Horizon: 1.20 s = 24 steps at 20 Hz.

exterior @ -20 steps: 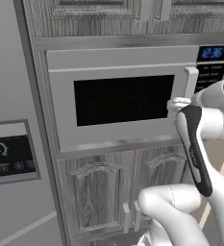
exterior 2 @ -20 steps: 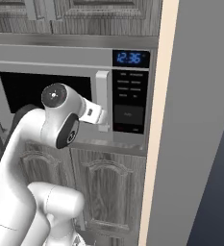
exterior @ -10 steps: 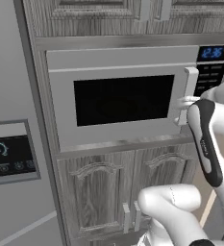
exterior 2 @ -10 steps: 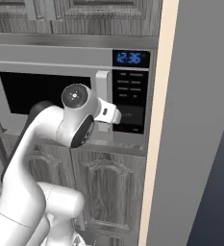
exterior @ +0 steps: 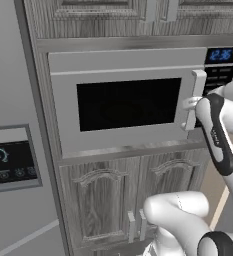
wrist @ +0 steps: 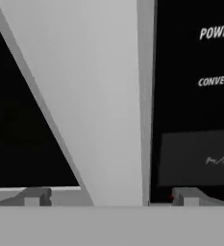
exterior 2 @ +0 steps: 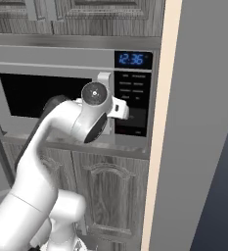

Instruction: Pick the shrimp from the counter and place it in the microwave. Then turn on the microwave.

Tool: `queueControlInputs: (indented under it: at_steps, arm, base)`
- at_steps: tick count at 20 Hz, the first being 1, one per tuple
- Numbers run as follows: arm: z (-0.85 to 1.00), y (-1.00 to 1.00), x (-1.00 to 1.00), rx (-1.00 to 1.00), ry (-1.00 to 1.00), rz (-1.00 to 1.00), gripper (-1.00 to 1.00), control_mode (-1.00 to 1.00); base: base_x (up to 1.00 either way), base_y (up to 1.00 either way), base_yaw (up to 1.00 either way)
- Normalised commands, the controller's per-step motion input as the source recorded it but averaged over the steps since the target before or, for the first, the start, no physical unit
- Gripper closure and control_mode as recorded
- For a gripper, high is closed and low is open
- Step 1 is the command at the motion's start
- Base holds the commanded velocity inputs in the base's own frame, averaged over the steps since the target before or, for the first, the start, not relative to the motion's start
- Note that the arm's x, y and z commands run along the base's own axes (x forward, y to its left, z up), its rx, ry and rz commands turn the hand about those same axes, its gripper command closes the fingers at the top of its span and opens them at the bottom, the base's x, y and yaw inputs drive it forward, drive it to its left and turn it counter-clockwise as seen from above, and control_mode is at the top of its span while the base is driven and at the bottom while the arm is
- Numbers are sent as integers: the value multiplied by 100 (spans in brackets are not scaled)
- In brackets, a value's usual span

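At the closed microwave (exterior: 123,105), built in above the grey cabinet doors (exterior: 133,200), the claw (wrist: 111,196) sits spread wide, its fingertips (wrist: 35,196) astride the pale bar handle (exterior: 194,99).

Grey panel (exterior: 10,159) with dial screen beside wooden cabinet doors (exterior: 100,200).

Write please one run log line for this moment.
gripper: open, empty, at the handle | microwave: door shut, display lit | shrimp: not placed
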Motion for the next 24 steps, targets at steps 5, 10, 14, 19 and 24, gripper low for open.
queueControlInputs:
  at_steps: [5, 10, 14, 19, 24]
  arm:
    - [0, -2, 35, 0, 1, 5, -100, -100]
    - [0, -3, 30, 0, 6, 0, -100, -100]
    - [-3, 0, 32, 0, 4, 0, -100, -100]
    - [-6, 0, 30, 0, 1, 0, -100, -100]
    - [-6, 1, 25, 0, 0, 0, 100, -100]
  base:
    - [0, 0, 0]
    - [0, 0, 0]
    - [0, 0, 0]
    - [0, 0, 0]
    - [0, 0, 0]
